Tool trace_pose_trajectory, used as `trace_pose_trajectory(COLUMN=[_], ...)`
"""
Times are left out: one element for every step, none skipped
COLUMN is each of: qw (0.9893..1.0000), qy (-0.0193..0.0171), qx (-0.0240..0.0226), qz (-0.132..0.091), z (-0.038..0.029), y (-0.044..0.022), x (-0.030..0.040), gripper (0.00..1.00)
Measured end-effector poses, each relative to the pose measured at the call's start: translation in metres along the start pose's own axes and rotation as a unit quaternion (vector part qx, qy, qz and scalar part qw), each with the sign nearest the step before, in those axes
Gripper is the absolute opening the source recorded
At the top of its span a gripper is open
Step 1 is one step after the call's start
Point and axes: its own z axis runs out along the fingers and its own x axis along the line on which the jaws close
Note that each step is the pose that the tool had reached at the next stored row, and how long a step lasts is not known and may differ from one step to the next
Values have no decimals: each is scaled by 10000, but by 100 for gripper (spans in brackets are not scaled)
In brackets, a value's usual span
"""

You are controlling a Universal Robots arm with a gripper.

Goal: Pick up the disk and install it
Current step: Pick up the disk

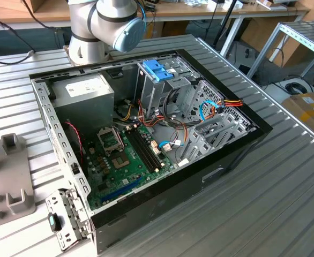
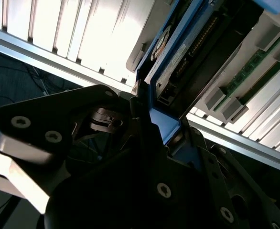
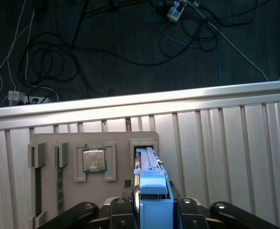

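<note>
Clamped round the disk (image 3: pixel 152 183), the end effector (image 3: pixel 152 206) holds it edgewise at the slot of the grey holder (image 3: pixel 116 143), where a skewed pull might, I'd judge, jam it or loosen the grip.

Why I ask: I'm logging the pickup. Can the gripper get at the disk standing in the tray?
Most likely yes. In the first wrist view the gripper sits astride the blue end of the disk, which stands on edge in its slot in the grey tray, with nothing between them.
</note>
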Motion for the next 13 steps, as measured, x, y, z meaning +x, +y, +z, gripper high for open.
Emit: trace_pose_trajectory(qw=[10000,10000,10000,10000,10000,10000,10000,10000,10000,10000,10000,10000,10000], qy=[0,0,0,0,0,0,0,0,0,0,0,0,0], qx=[0,0,0,0,0,0,0,0,0,0,0,0,0], qz=[0,0,0,0,0,0,0,0,0,0,0,0,0], z=[-10,-34,-47,-67,-80,-89,-101,-110,-119,-130,-138,-149,-158], y=[1,1,2,3,4,4,5,5,5,6,6,7,7], x=[0,-1,-1,-2,-2,-2,-3,-3,-3,-3,-3,-4,-4], gripper=[37,37,37,37,37,37,37,37,37,37,37,37,37])
